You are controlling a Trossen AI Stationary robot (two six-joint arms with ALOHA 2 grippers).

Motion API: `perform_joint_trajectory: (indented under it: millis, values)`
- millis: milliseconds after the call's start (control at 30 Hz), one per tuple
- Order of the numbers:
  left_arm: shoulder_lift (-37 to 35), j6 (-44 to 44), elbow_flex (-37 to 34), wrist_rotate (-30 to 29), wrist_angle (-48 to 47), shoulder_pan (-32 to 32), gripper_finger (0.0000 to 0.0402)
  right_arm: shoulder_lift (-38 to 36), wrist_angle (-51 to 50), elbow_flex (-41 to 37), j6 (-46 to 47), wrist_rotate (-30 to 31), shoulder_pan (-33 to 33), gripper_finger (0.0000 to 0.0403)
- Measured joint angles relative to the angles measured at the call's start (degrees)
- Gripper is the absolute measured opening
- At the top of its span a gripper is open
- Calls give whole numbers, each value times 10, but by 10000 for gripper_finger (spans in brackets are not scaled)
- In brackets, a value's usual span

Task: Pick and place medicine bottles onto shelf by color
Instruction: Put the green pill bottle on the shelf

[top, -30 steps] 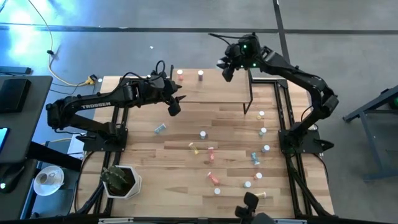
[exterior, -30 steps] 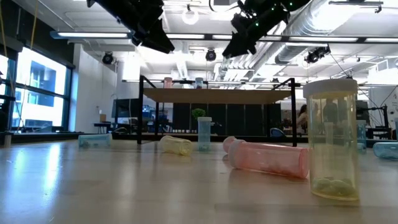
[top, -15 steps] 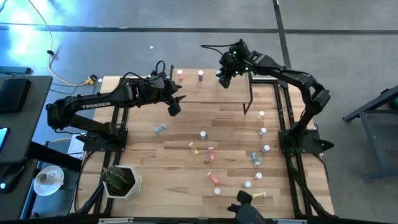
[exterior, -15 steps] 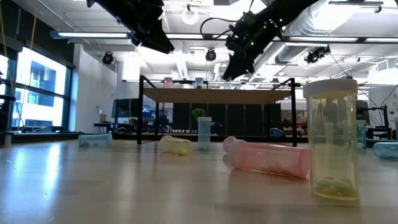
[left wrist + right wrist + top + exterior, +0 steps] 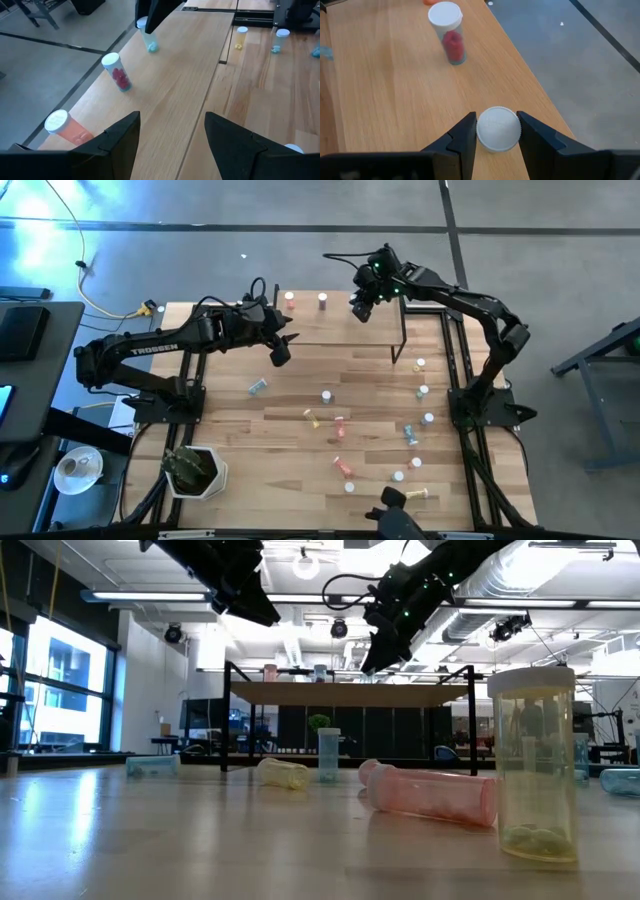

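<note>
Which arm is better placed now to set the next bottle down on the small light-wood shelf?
The right one. The right gripper grips a white-capped bottle above the light-wood shelf, near the red bottle. The left gripper is open and empty.

Seen level across the table (image 5: pixel 150 840), a tall yellow-tinted bottle (image 5: pixel 536 765) stands upright nearest the camera, with a pink bottle (image 5: pixel 430 792) lying on its side just beside it. Farther back a yellowish bottle (image 5: pixel 284 773) lies near an upright blue bottle (image 5: pixel 328 755). Behind them stands the shelf (image 5: pixel 350 693), with what seem to be two small bottles on top. The left gripper (image 5: pixel 245 590) and the right gripper (image 5: pixel 385 645) hang above.
</note>
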Motion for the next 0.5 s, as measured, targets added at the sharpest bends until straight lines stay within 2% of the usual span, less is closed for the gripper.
perform_joint_trajectory:
  millis: [233, 500]
  values:
    - [0, 0, 0, 0, 0, 0, 214, 0, 0, 0, -1, 0, 0, 125]
    - [0, 0, 0, 0, 0, 0, 214, 1, -4, 0, -6, 0, 0, 148]
